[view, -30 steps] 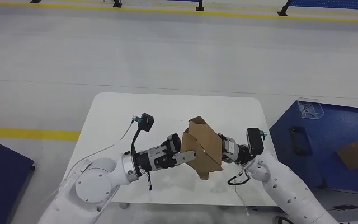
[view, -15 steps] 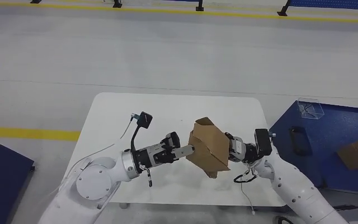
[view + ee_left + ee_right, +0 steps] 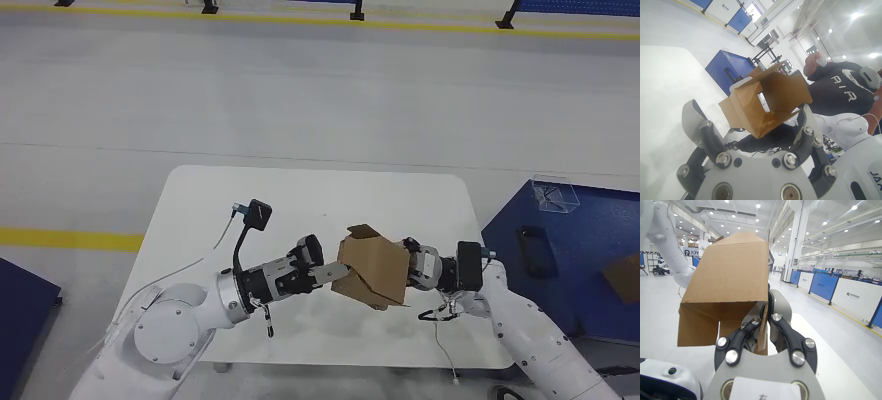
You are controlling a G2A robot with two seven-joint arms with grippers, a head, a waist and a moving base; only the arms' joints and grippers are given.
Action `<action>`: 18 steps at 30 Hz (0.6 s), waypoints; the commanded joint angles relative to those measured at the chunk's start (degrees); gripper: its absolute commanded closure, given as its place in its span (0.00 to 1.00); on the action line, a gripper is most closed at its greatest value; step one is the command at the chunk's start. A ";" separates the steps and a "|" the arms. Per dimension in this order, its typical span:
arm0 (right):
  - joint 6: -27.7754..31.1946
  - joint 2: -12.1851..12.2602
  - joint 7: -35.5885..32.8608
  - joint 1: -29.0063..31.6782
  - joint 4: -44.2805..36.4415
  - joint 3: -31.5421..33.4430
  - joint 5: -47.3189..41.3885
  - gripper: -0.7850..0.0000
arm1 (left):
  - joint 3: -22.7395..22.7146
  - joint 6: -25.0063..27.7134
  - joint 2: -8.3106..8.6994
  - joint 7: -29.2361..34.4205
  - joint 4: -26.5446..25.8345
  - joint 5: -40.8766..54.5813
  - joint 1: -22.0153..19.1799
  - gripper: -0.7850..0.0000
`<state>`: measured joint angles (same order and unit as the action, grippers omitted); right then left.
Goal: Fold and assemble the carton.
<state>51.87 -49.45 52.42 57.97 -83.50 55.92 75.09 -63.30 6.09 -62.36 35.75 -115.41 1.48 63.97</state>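
A brown carton (image 3: 373,266) hangs above the white table (image 3: 230,200), part-folded, between my two arms. My right gripper (image 3: 409,267) is shut on the carton's side wall; in the right wrist view the carton (image 3: 728,275) rises ahead of the gripper (image 3: 765,313), with the wall edge pinched between the fingers. My left gripper (image 3: 338,270) sits at the carton's other side. In the left wrist view it (image 3: 747,108) is open wide, and the carton's (image 3: 762,102) open end faces it. One fingertip (image 3: 805,113) is at the carton's lower edge.
A blue bin (image 3: 560,255) stands off the table's right side, close to my right arm. Bare tabletop stretches behind and left of the carton. The table's front edge (image 3: 330,362) lies just below both arms.
The carton has shifted right and tipped flatter, carried by my right gripper. My left gripper stayed near the carton's left side.
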 commanded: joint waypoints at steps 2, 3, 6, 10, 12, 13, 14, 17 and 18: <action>-0.49 -0.02 0.48 0.21 -0.13 0.07 1.14 1.00 | 0.02 -1.65 -0.13 0.27 0.16 0.27 -0.81 0.00; -0.64 -0.03 0.62 0.28 -0.16 0.09 1.37 1.00 | -0.09 -2.15 -0.17 0.26 0.32 0.33 -1.07 0.00; -0.91 -0.02 0.89 0.36 -0.14 0.22 2.37 1.00 | -0.16 -3.17 -0.26 0.42 0.27 0.22 -1.48 0.00; -1.70 -0.03 1.68 0.41 0.65 0.58 4.87 1.00 | -0.43 -3.22 -0.28 0.54 -0.84 -0.17 -1.18 0.00; -1.87 -0.09 1.85 0.36 0.97 0.61 5.81 1.00 | -0.42 -3.20 -0.28 0.52 -1.26 -0.72 -0.81 0.00; -1.98 -0.14 1.96 0.34 1.06 0.59 6.30 1.00 | -0.31 -3.24 -0.29 0.62 -1.40 -0.98 -0.66 0.00; -2.05 -0.20 2.04 0.35 1.10 0.52 6.71 1.00 | -0.23 -3.26 -0.30 0.61 -1.49 -1.22 -0.57 0.00; -2.20 -0.38 2.18 0.41 1.18 0.36 7.35 1.00 | 0.37 -3.08 -0.41 0.67 -1.72 -1.72 -0.38 0.00; -2.23 -0.45 2.22 0.41 1.22 0.31 7.45 1.00 | 0.72 -3.20 -0.46 0.94 -1.56 -1.75 -0.36 0.00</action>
<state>49.65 -49.85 54.63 58.37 -82.30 56.27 82.49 -62.86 2.96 -62.78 36.50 -117.10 -0.26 63.59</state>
